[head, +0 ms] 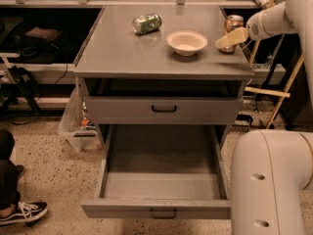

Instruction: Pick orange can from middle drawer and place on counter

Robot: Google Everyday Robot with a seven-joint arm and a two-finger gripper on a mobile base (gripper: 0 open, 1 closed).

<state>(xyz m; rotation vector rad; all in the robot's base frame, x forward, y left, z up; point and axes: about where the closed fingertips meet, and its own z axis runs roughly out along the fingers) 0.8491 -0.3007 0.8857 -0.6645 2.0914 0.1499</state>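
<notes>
The orange can (234, 21) stands upright on the counter (122, 50) near its right edge, to the right of the beige bowl (187, 42). My gripper (231, 37) is at the can, its beige tip crossing the front of the can's lower part. The white arm reaches in from the upper right. The middle drawer (156, 208) is pulled out wide below, and its grey floor is bare. A black pull handle sits on its front.
A green-and-silver can (147, 23) lies on its side at the back of the counter. The drawer above (164, 109) is closed. My white base (274, 180) stands beside the open drawer's right side. A person's shoe (22, 213) is at the lower left.
</notes>
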